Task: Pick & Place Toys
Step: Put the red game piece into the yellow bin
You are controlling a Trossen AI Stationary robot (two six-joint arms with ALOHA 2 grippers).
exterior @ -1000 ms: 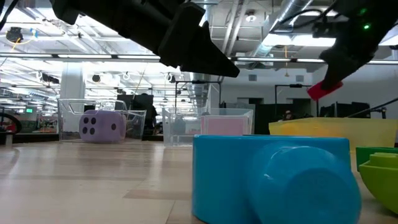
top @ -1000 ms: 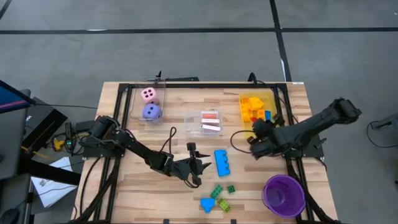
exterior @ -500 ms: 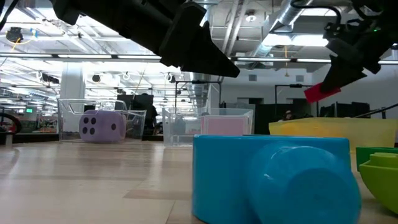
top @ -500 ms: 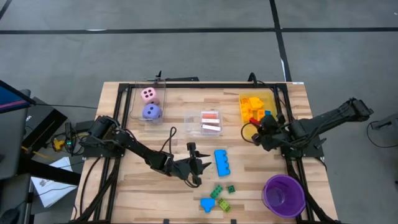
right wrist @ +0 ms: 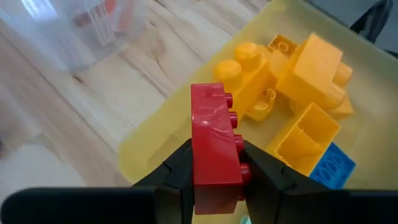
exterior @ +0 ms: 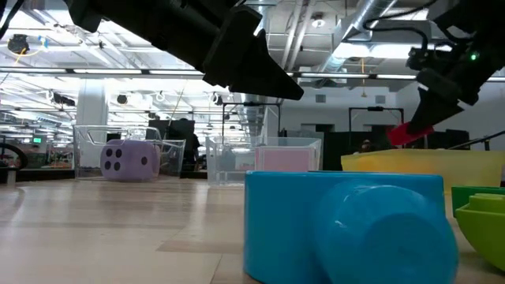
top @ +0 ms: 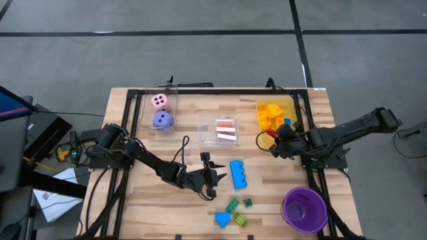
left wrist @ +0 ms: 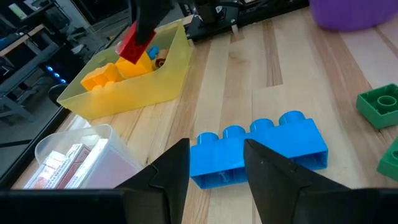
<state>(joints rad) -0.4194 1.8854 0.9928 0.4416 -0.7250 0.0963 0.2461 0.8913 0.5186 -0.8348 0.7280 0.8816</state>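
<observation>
A red brick [right wrist: 214, 140] hangs over the near wall of the yellow see-through bin [top: 267, 107], with my right gripper [top: 277, 138] shut on it. It also shows in the low view [exterior: 409, 132]. Inside the bin lie yellow bricks [right wrist: 292, 81] and a blue one [right wrist: 333, 165]. My left gripper [left wrist: 216, 158] stands open near the table's middle. Its fingers stop just short of a long blue brick [left wrist: 258, 146], which lies flat on the wood and touches neither finger. Green bricks [top: 237, 203] and a small blue piece [top: 222, 218] lie near the front edge. My right gripper pinches the red brick between its two fingers, one on the studded face [right wrist: 239, 162] and one on the opposite face. The fingers slant down from the table's right side. The brick sticks out ahead of them, lifted clear above the bin's near wall [right wrist: 146, 149].
A clear bin [top: 225, 131] with pink-backed cards stands mid-table. Another clear bin at the far left holds a pink die [top: 159, 101] and a purple die [top: 163, 120]. A round purple cup [top: 305, 208] stands at the near right corner. A black frame runs around the table top.
My right gripper has kept the red brick over the yellow bin's near wall. It has sunk a little and turned at the wrist, staying shut on the brick. My left gripper and the blue brick have kept still.
</observation>
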